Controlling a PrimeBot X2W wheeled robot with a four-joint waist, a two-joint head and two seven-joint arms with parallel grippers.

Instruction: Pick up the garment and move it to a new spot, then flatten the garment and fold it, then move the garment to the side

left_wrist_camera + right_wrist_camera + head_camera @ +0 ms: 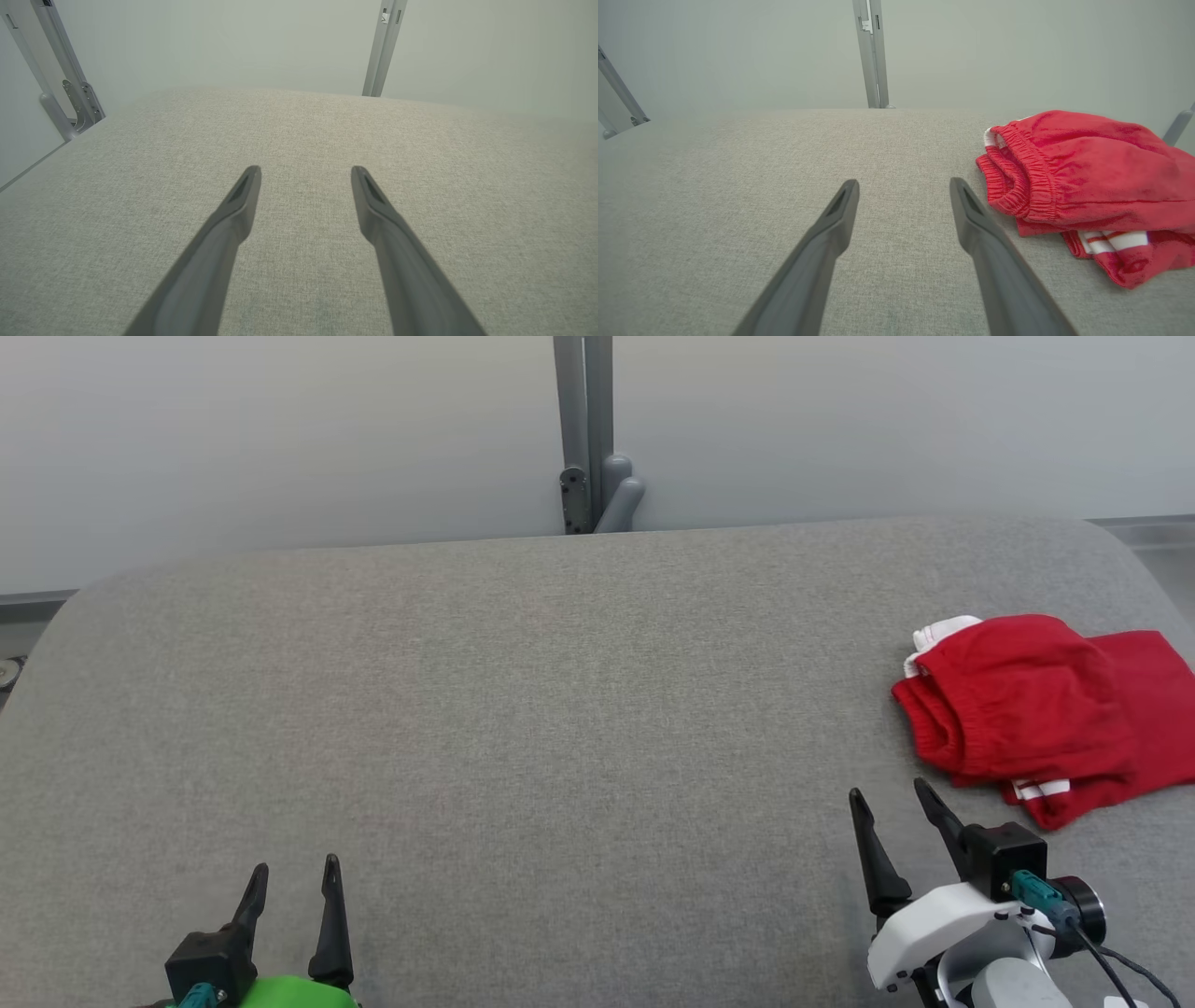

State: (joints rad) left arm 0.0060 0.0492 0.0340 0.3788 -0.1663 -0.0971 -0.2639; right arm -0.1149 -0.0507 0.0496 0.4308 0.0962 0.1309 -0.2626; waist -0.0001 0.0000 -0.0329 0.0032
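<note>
Spotting the garment (1036,709) way over at 3 o'clock on the grey padded table (560,709), crumpled and doubled on itself. Looks soft, light and floppy (fleecy, so probably not slippery), bound to sag and drag once lifted. Probably best to pinch the elastic waistband (1020,186), facing 9 o'clock, thickest bit to bite. Seeing the right gripper (887,788) at 4 o'clock, near the cloth but apart, jaws spread wide, holding nothing. Same for the left gripper (296,863) at 7 o'clock, well apart.
</note>
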